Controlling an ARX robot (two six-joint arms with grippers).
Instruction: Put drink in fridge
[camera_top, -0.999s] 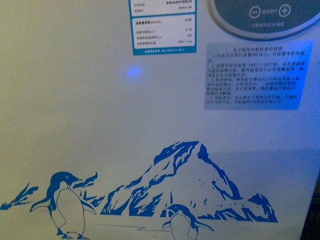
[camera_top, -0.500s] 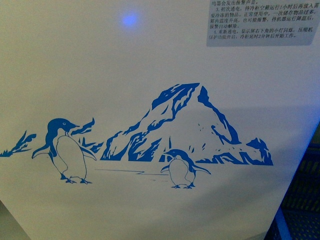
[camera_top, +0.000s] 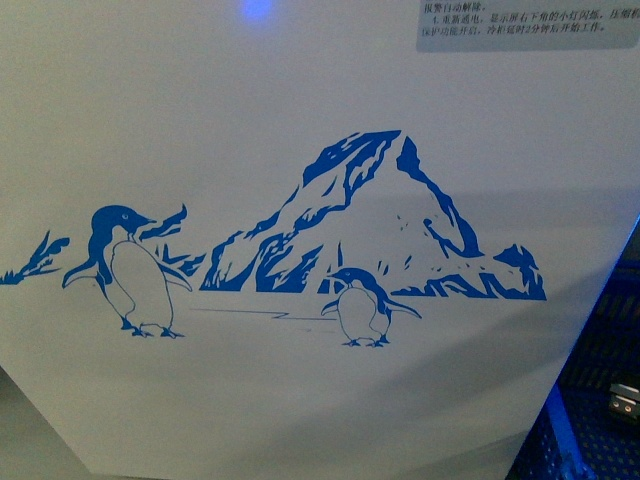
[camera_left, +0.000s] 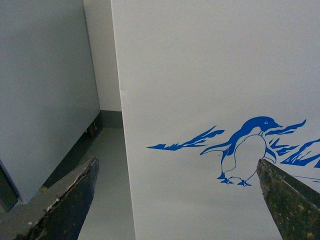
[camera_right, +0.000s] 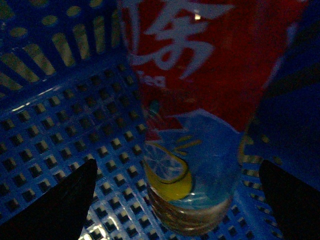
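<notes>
Held right gripper (camera_right: 176, 170) spread wide around the drink (camera_right: 195, 100), which stood in a blue basket (camera_right: 60, 135). Held left gripper (camera_left: 177, 164) wide apart, empty, by the fridge (camera_left: 200, 65). Saw the drink in the right wrist view only.

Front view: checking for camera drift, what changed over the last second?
The fridge front slid up the frame: control panel and top label left view, the penguin picture rose, and a blue basket appeared lower right. Nothing visibly grasped or released; the picture itself is unchanged.

Front, left wrist views near the fridge (camera_top: 300, 130) share its penguin (camera_top: 128, 272)
</notes>
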